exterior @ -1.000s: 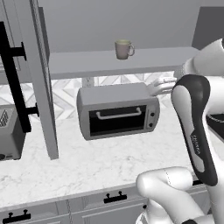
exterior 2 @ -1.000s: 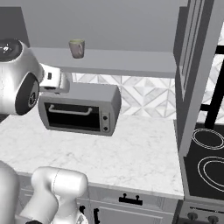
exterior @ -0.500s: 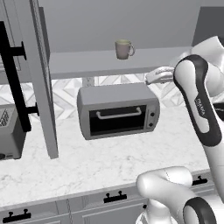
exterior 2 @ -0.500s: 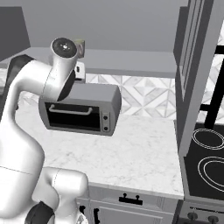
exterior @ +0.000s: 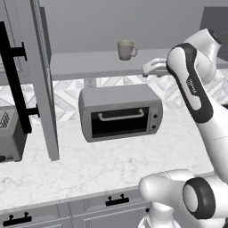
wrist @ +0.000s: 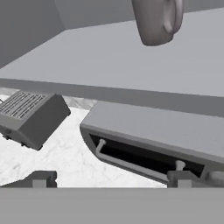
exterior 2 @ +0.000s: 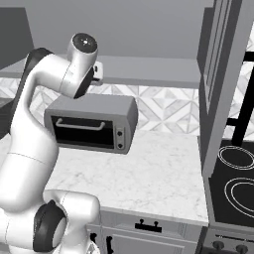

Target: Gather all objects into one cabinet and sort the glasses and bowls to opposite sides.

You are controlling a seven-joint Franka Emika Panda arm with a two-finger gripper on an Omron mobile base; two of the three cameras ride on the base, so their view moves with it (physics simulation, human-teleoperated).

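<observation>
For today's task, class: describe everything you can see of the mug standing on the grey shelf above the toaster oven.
The mug is a grey-brown cup with a pale green inside and a single loop handle on the side nearer the arm in the left base view. It looks glazed, like ceramic. It stands upright and alone on the pale grey shelf, above the toaster oven. Nothing touches it but the shelf. In the hand view its lower body and handle show at the top edge.
</observation>
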